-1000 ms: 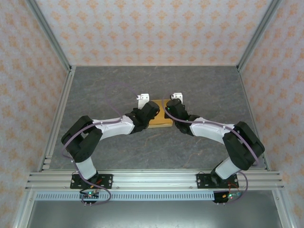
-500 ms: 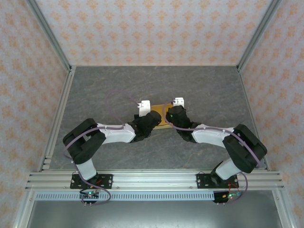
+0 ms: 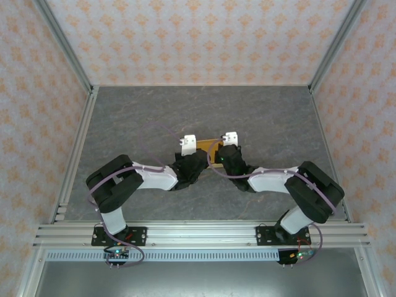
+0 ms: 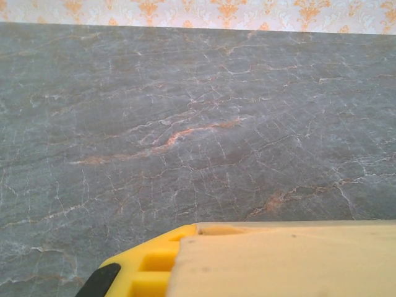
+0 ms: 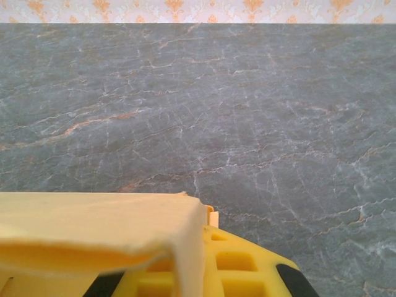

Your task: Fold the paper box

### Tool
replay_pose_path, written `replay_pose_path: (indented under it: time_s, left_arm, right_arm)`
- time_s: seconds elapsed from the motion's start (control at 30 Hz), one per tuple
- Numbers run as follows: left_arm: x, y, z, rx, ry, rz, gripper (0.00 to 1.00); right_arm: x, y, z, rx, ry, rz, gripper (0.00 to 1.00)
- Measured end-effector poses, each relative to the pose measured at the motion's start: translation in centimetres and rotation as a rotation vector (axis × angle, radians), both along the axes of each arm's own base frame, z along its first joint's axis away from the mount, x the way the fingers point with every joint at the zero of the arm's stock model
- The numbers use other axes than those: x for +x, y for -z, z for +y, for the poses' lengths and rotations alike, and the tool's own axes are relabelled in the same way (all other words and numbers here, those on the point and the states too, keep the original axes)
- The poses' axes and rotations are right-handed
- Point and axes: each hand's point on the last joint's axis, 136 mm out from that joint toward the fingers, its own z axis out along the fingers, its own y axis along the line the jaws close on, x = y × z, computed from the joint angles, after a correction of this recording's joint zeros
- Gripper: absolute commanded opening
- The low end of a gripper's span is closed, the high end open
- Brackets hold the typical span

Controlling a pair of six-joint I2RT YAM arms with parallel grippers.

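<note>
You've got both arms meeting at the middle of the table (image 3: 124, 117), and the paper box (image 3: 209, 146) sits right there between them, about halfway from the table's near edge to its far edge.

Your left gripper (image 3: 193, 150) is clamped shut, and from the left wrist the pale card (image 4: 291, 260) lies straight across its yellow finger (image 4: 148, 267). It looks pinched on that end of the box. Your right gripper (image 3: 224, 147) is closed down too. There the card (image 5: 93, 232) drapes over the yellow finger (image 5: 238, 266), with one edge bent down along the finger's side.

You appear to be mid-fold, holding the box by both ends to bring a panel over. How far the fold has gone is hard to call, because the grippers hide most of the box from above.

The box shows as a small orange-yellow strip from above and as pale, matte, thin card up close. Its edge is soft and slightly wavy rather than crisp.

Your next move calls for both ends to travel together, since thin card like this would likely buckle or slip if one side leads. Then press the crease flat onto the table.
</note>
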Motion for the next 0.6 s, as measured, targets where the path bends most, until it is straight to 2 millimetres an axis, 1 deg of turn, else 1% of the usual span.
replay_pose_path:
  time_s: [0.13, 0.3, 0.37, 0.6]
  left_arm:
    - [0.9, 0.2, 0.0, 0.011, -0.016, -0.015, 0.01]
    - [2.8, 0.2, 0.9, 0.004, -0.058, -0.03, 0.01]
    - [3.2, 0.0, 1.0, -0.001, -0.067, -0.037, 0.01]
    - [3.4, 0.0, 1.1, -0.003, -0.073, -0.044, 0.02]
  right_arm:
    - [0.8, 0.1, 0.0, -0.033, 0.021, -0.02, 0.0]
    - [2.2, 0.1, 0.7, -0.059, 0.033, -0.043, 0.0]
    - [2.7, 0.1, 0.8, -0.061, 0.039, -0.05, 0.0]
    - [3.1, -0.2, 1.0, -0.046, 0.042, -0.065, 0.0]
